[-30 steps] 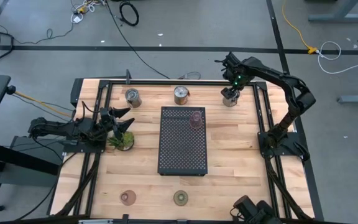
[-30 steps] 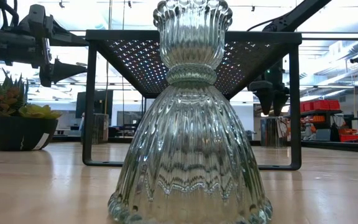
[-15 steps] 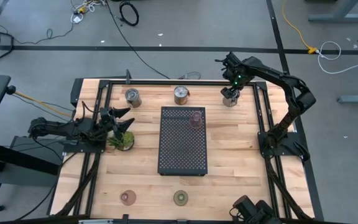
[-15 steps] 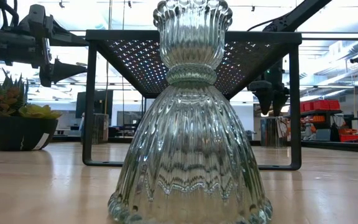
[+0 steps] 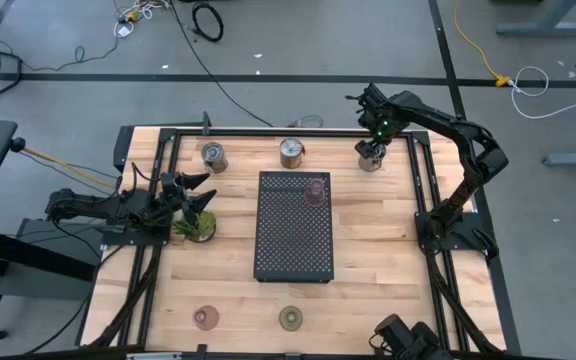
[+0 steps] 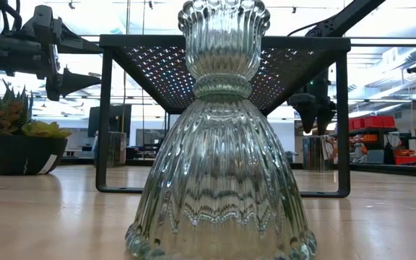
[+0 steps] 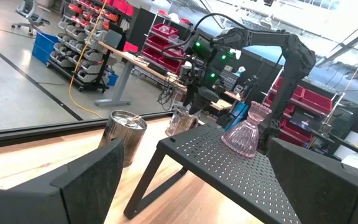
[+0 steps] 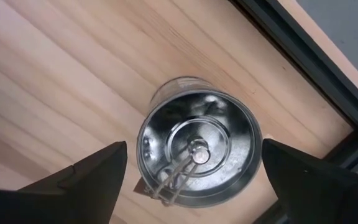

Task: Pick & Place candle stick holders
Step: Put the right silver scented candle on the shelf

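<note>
Three shiny silver cup holders stand in a row along the far edge (image 5: pixel 214 156) (image 5: pixel 292 153) (image 5: pixel 370 156). My right gripper (image 5: pixel 372 148) points down above the far-right cup (image 8: pixel 197 149), open, one finger on each side of it and apart from its rim. A pink ribbed glass holder (image 5: pixel 315 192) stands on the black perforated tray (image 5: pixel 294 240). A pinkish holder (image 5: pixel 206 317) and an olive-green holder (image 5: pixel 290 318) sit by the near edge. The olive-green holder fills the low view (image 6: pixel 222 137). My left gripper (image 5: pixel 196 192) waits open and level at the table's left.
A small green plant in a dark pot (image 5: pixel 196 226) stands just below my left gripper. The black frame rail (image 8: pixel 303 37) runs close behind the far-right cup. Bare wood lies between the tray and the near holders.
</note>
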Controlling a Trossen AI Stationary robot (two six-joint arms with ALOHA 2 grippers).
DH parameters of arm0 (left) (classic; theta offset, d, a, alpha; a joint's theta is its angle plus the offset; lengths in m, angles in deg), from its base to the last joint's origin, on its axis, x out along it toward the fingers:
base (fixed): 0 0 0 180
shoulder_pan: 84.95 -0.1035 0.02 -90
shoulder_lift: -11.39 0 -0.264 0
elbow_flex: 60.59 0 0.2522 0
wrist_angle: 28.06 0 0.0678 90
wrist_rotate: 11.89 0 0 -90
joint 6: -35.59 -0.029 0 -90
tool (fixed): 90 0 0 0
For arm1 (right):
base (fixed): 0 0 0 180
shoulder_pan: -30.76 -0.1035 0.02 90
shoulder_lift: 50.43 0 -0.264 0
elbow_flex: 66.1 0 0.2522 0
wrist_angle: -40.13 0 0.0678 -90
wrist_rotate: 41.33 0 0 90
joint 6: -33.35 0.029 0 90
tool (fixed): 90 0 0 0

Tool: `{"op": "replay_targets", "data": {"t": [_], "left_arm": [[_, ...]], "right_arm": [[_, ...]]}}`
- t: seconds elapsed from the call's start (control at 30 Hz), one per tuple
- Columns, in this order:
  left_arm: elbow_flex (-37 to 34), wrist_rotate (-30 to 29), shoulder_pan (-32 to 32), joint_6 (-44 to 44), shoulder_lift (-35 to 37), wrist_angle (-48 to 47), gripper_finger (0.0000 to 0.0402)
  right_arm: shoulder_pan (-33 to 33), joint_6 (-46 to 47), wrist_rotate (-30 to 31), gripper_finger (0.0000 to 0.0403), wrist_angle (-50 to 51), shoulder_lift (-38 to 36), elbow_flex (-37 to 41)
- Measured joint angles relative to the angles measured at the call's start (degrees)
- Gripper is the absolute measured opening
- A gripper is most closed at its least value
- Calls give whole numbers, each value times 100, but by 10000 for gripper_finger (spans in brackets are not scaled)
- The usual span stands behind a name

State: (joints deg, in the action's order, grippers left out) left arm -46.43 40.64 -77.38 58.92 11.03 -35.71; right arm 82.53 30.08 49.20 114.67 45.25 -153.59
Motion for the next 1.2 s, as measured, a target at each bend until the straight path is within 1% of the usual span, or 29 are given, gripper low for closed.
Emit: {"op": "replay_targets", "data": {"t": [0.13,0.3,0.43,0.77,0.87,1.0,1.2], "left_arm": [[0,0,0,0,0,-2,399],[0,0,0,0,0,0,399],[0,-19,0,-7,0,0,399],[0,-109,0,-11,0,-8,399],[0,-109,0,-11,0,-9,399],[0,-109,0,-11,0,-12,399],[0,-107,0,-11,0,-22,399]], "right_arm": [[0,-2,0,371,-7,0,14],[0,-68,0,371,-182,2,351],[-2,-67,66,371,-241,-9,441],[1,-47,150,371,-132,11,113],[0,-99,156,371,-71,11,110],[0,-176,347,371,-40,11,166],[15,-80,347,371,-56,11,166]]}}
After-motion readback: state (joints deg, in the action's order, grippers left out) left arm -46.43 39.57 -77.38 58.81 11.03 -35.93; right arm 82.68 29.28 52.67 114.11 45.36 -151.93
